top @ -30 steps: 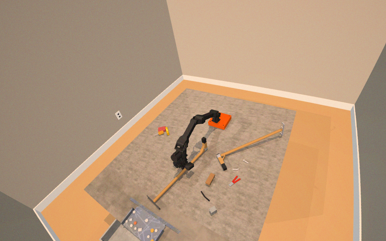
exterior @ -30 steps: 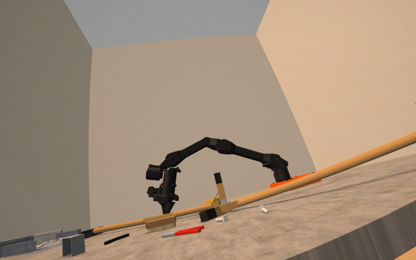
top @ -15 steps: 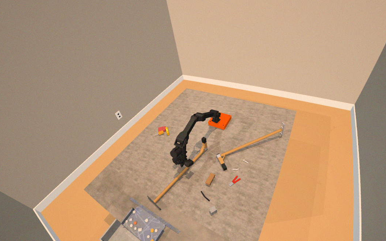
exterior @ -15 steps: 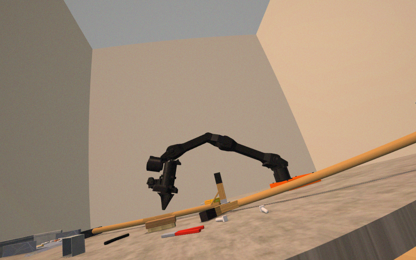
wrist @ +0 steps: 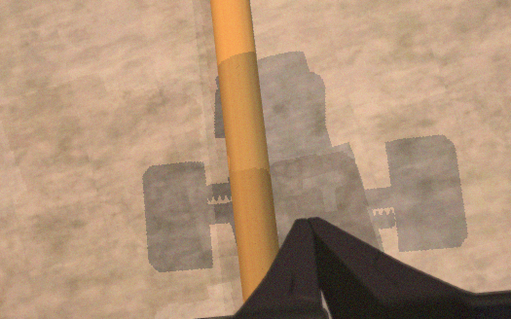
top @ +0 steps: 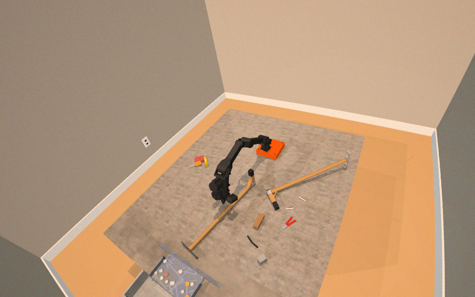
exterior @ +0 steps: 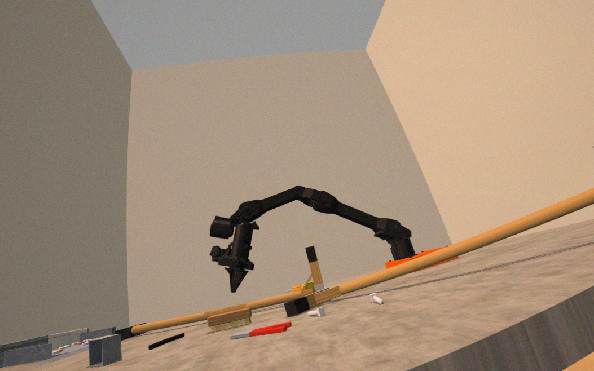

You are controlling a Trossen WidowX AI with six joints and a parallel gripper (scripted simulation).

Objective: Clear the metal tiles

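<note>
The long scraper (top: pixel 209 229) (exterior: pixel 174 320) (wrist: pixel 244 122) lies on the table, its wooden handle running from an upright black-tipped grip to a dark flat blade near the bench plate. My gripper (top: pixel 223 201) (exterior: pixel 233 291) (wrist: pixel 307 230) is shut and empty, fingertips down, above the handle; in the wrist view the tips appear just right of it. The bench plate (top: pixel 191 273) is blue-grey and partly cut off by the frame's lower edge. Several tiles, such as a white one (top: pixel 180 271) and an orange one (top: pixel 166 274), lie on it. The catch box (top: pixel 136 283) is partly visible at its far end.
A rake (top: pixel 309 175) (exterior: pixel 511 228) lies right of the scraper, its toothed end raised. A wooden block (top: pixel 258 220) (exterior: pixel 229 318), red-handled pliers (top: pixel 290 222) (exterior: pixel 269 328), a black rod (top: pixel 252 241) (exterior: pixel 166 340) and a grey box (top: pixel 261 259) (exterior: pixel 104 350) lie on that side.
</note>
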